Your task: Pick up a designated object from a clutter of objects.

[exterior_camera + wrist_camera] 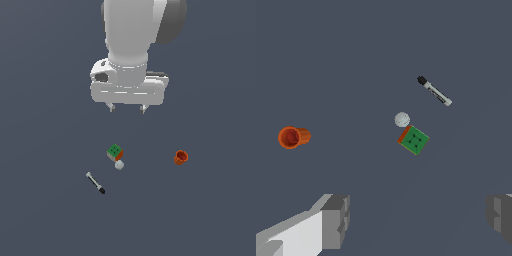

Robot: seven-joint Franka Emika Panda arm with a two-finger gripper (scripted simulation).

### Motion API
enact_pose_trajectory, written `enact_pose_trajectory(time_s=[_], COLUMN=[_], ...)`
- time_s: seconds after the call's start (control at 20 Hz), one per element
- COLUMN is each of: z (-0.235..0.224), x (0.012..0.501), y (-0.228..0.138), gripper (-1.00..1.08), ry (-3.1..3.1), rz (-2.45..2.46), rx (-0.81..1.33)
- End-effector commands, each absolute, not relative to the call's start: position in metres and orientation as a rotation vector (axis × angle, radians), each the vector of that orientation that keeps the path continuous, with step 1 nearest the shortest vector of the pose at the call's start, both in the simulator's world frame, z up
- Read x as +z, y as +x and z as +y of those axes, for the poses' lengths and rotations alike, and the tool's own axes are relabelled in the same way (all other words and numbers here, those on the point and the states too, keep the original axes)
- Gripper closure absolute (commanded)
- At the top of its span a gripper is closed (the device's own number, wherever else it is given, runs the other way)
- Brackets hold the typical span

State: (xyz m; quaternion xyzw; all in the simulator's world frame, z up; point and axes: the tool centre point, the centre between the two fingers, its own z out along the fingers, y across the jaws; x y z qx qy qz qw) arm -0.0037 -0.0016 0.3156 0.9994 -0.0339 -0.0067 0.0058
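Note:
The designated cube [115, 152] lies on the dark grey floor, green face up with an orange side; it also shows in the wrist view [414, 140]. A small pale grey ball [119, 165] touches or nearly touches it, also seen in the wrist view [402, 119]. My gripper [127, 107] hangs open and empty high above the floor, behind the cube in the exterior view. In the wrist view its two fingers [336, 220] stand far apart, and the cube lies beyond the gap between them.
A small orange cup [181, 157] stands upright to the exterior view's right of the cube, also in the wrist view [293, 137]. A thin grey stick with a black tip [95, 183] lies to the front left, also in the wrist view [434, 91].

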Motion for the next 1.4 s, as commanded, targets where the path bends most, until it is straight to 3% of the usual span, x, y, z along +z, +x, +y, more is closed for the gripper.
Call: enact_pose_trajectory(time_s=[0.0,0.8,1.35], z=[-0.002,0.011,-0.007], x=[0.316,0.316,0.253], y=[-0.004,-0.002,0.012], gripper=[-0.92,-0.92,-0.92], ry=[3.128,3.124,3.126], rz=[-0.106,-0.03,-0.293], rx=[-0.021,0.011,0.007])
